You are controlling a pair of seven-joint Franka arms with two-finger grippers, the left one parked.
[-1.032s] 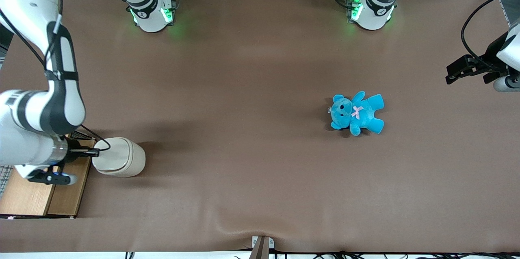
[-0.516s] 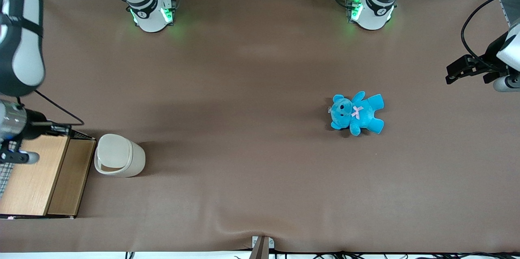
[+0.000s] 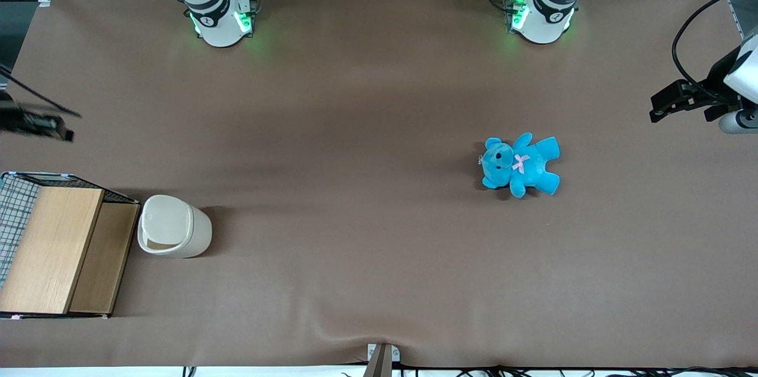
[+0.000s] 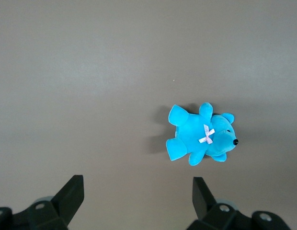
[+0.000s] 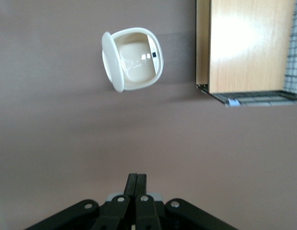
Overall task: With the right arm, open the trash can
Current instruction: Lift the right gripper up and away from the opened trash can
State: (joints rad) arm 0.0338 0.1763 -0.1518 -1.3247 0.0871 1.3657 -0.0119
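Note:
The cream-white trash can point(image 3: 173, 234) stands on the brown table beside the wooden-topped rack, at the working arm's end. Its lid point(image 5: 111, 62) stands swung up on one side and the bare inside point(image 5: 136, 60) shows. My right gripper point(image 3: 66, 135) is only a dark blurred shape at the frame edge, nearer to the front camera than the can and well apart from it. In the right wrist view the gripper point(image 5: 137, 179) is shut and empty, high above the table with the can some way ahead of it. Most of the right arm is out of view.
A wire rack with a wooden top point(image 3: 53, 247) stands next to the can and also shows in the right wrist view point(image 5: 249, 43). A blue teddy bear point(image 3: 520, 164) lies toward the parked arm's end, seen too in the left wrist view point(image 4: 201, 139).
One second ago my gripper was at the can's rim with the lid down. The lid has swung open, and the arm has pulled up and away from the can, almost out of the front view.

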